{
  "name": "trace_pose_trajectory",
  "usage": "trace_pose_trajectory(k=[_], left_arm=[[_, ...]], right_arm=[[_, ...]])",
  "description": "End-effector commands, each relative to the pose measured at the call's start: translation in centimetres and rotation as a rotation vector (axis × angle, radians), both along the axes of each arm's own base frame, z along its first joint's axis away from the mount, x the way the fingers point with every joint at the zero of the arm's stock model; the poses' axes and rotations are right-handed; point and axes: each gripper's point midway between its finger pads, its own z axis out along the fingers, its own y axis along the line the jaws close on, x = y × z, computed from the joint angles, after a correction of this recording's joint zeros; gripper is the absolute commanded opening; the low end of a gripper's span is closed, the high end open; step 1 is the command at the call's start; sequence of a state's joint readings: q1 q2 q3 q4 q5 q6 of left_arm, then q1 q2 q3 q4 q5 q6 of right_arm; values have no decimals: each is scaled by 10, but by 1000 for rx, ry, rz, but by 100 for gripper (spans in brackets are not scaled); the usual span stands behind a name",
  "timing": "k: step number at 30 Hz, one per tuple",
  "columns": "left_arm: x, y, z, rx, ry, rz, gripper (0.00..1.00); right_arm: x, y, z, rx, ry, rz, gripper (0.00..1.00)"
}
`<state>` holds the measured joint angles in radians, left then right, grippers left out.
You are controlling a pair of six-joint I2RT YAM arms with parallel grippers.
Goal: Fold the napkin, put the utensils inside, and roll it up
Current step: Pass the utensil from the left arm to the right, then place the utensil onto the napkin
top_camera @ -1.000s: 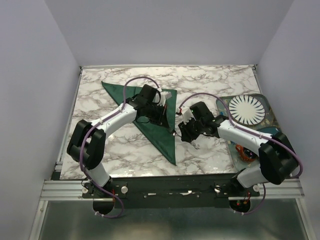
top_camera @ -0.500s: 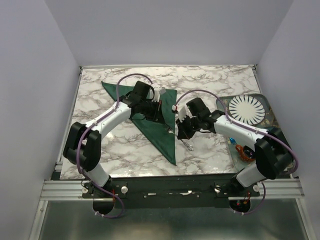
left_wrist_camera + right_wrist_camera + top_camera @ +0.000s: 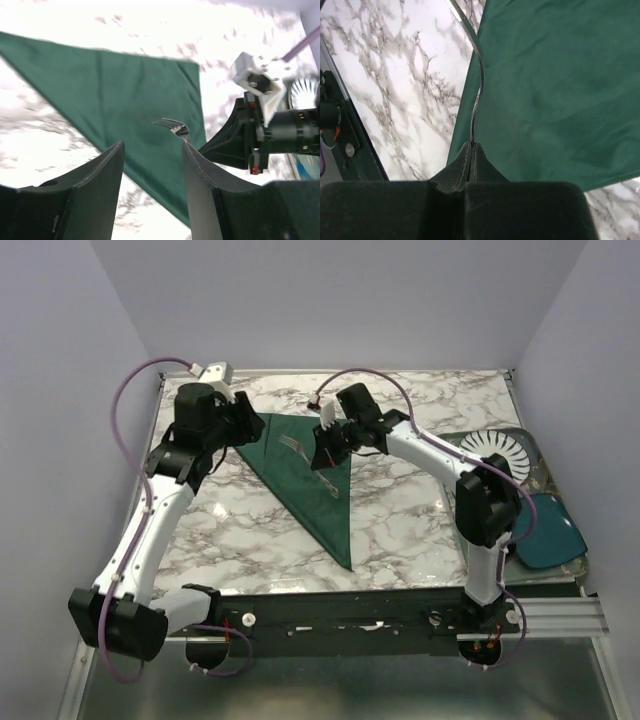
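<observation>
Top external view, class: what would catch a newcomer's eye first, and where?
The dark green napkin, folded into a triangle, lies in the middle of the marble table. The right gripper is shut on the handle of a silver fork, holding it over the napkin's far part. The left gripper stands open near the far left corner.

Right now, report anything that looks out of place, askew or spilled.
Nothing spilled or damaged. The napkin lies flat, folded to a triangle. Only the fork stands out: the right gripper pinches it near its middle, tines raised over the cloth.
</observation>
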<state>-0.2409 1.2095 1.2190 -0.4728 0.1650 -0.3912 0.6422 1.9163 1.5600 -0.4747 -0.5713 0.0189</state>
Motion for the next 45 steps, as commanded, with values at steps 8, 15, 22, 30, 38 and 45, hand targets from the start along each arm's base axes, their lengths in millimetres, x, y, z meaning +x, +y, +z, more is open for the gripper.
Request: trace_pose_trajectory(k=[8, 15, 22, 30, 38, 45], left_arm=[[-27, 60, 8, 101, -87, 236, 59], [-37, 55, -8, 76, -65, 207, 58], [-41, 53, -10, 67, -61, 195, 58], [-43, 51, -12, 54, -57, 187, 57], [-43, 50, -14, 53, -56, 185, 56], [-42, 50, -10, 47, -62, 187, 56]], right_arm=[[37, 93, -18, -29, 117, 38, 0], [32, 127, -36, -12, 110, 78, 1], [37, 135, -63, -27, 139, 35, 1], [48, 136, -77, 2, 187, -5, 0], [51, 137, -84, 25, 186, 27, 0], [48, 136, -101, 18, 210, 49, 0]])
